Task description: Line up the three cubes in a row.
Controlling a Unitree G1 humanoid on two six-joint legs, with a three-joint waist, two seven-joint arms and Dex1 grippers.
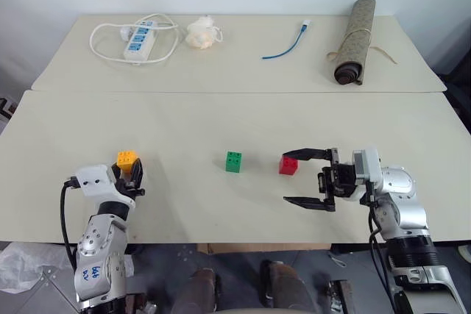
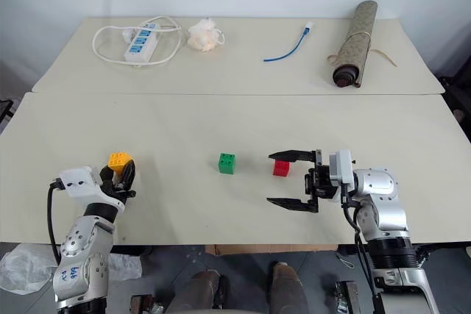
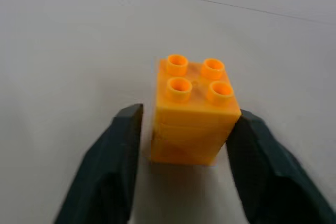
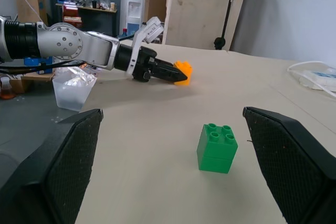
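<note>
Yellow-orange cube [image 3: 193, 115] apparently pinched by left gripper [image 3: 186, 145].

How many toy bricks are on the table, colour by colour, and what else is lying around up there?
Yellow-orange cube: 1
Green cube: 1
Red cube: 1
Power strip with white cord: 1
Crumpled white wad: 1
Blue cable: 1
Rolled mat: 1
Total: 7 things, 3 of them cubes.

Near table [image 1: 184, 204]: orange cube [image 1: 126, 158], green cube [image 1: 233, 161], red cube [image 1: 288, 165], well apart.
</note>
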